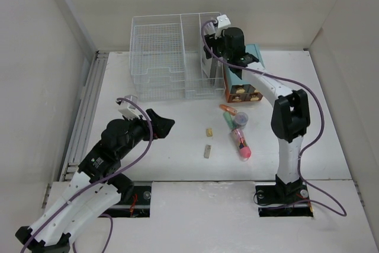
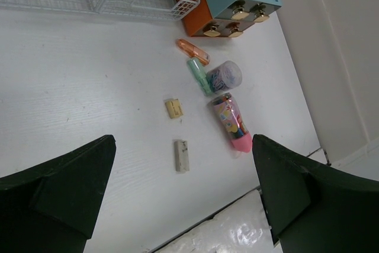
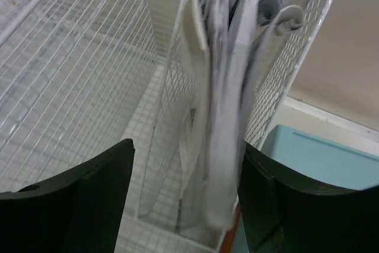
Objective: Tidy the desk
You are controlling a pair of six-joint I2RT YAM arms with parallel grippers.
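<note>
The desk (image 1: 172,152) is a wide white tabletop. Loose on it lie an orange cutter (image 2: 192,51), a green marker (image 2: 199,76), a clear jar of clips (image 2: 225,76), a pink-capped tube of pens (image 2: 231,123), a yellow eraser (image 2: 173,108) and a grey eraser (image 2: 182,155). My left gripper (image 2: 183,140) hovers open above the desk's near left part, with nothing between its fingers. At the back, my right gripper (image 3: 186,146) is over the narrow right compartment of the wire basket (image 3: 77,75). Its jaws stand apart around a blurred sheaf of white papers (image 3: 225,117) standing in that compartment.
The white wire-mesh basket (image 1: 157,57) stands at the back of the desk, its left compartments showing nothing inside. A teal drawer box (image 1: 246,84) with an orange side and brass knobs sits right of it. White walls close in on both sides.
</note>
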